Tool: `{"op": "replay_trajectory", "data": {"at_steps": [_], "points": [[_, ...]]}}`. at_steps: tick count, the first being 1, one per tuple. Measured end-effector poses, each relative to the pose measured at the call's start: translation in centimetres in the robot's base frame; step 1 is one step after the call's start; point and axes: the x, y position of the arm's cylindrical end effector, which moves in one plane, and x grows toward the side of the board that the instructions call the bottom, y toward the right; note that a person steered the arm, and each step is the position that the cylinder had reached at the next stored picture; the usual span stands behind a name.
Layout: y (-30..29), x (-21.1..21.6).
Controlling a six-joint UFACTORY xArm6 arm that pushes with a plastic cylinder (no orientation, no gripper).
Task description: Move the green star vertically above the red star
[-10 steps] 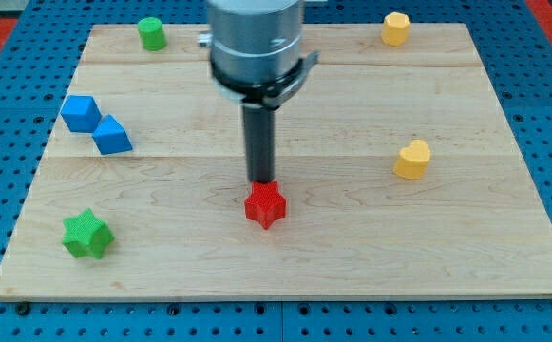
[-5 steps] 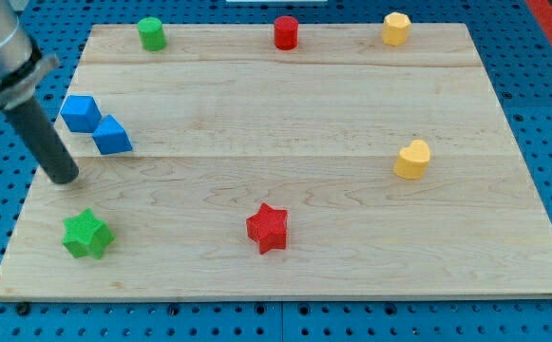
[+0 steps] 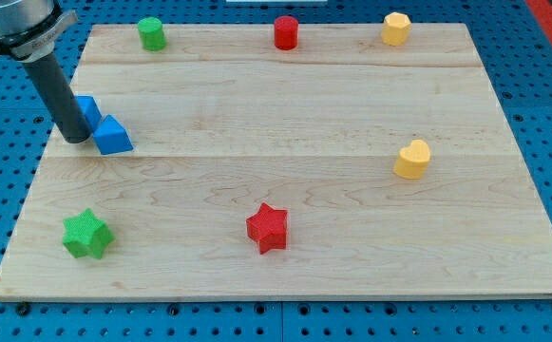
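The green star lies near the board's bottom left corner. The red star lies at the bottom middle, well to the view's right of the green star. My tip is at the left side of the board, well above the green star. It stands just left of the blue triangular block and in front of the blue cube, partly hiding the cube.
A green cylinder, a red cylinder and a yellow block stand along the board's top edge. Another yellow block lies at the right middle. The wooden board rests on a blue pegboard.
My tip moved from above the red star far to the left, then up towards the blue blocks. The red star has moved a little towards the bottom of the view; no other block has visibly moved.
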Motion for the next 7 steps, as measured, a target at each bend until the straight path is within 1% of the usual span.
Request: {"op": "replay_trajectory", "data": {"at_steps": [2,3,4,6,7], "points": [[0.0,1.1],[0.0,2.9],[0.0,3.6],[1.7,4.9],[2.0,7.5]]}}
